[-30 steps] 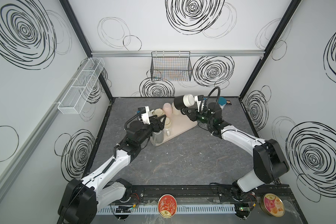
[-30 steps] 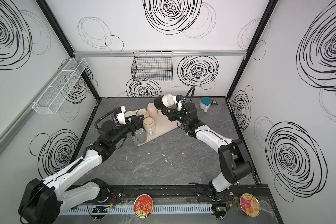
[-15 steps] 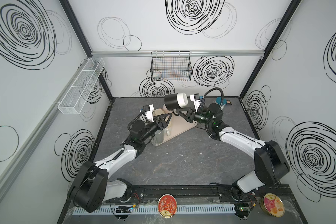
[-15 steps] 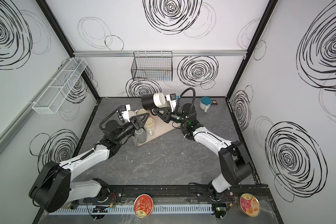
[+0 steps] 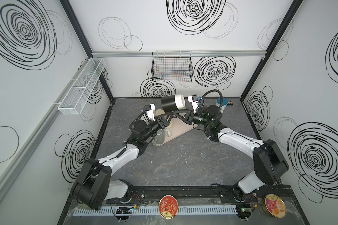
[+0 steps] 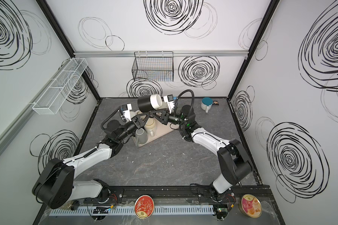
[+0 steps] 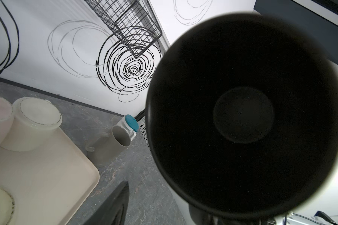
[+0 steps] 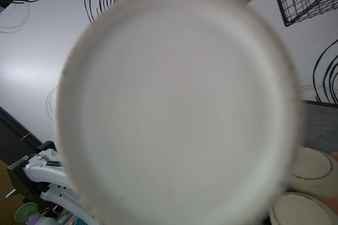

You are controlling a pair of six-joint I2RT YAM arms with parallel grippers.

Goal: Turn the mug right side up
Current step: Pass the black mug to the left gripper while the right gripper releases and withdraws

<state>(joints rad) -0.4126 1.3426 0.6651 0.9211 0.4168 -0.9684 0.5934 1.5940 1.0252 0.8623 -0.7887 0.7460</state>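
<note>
Right fingers [image 5: 180,115] clamp the mug [image 5: 173,102] aloft on its side above the tray [image 5: 180,129], half turned; left fingers [image 5: 165,118] sit beneath it, grip undeterminable; uprighting and set-down remain.

**Tabletop** [image 5: 174,165]: dark grey and marbled with pale veins, with a few white flecks toward the middle. You had walls on three sides of it.

Lying directly on it, you had:

1. **Tray** [image 5: 180,129]: beige with rounded corners. It sat askew toward the back middle and carried several mugs.
2. **Grey mug** [image 7: 109,148]: on the bare top just beside a corner of the tray, its open mouth showing. You saw it plainly only in the left wrist view.
3. **White lidded cup** [image 5: 221,102]: teal on top, near the back right corner, well apart from the tray.
4. **Small dark object** [image 5: 230,101]: just beside that cup, too small for you to name.
</note>
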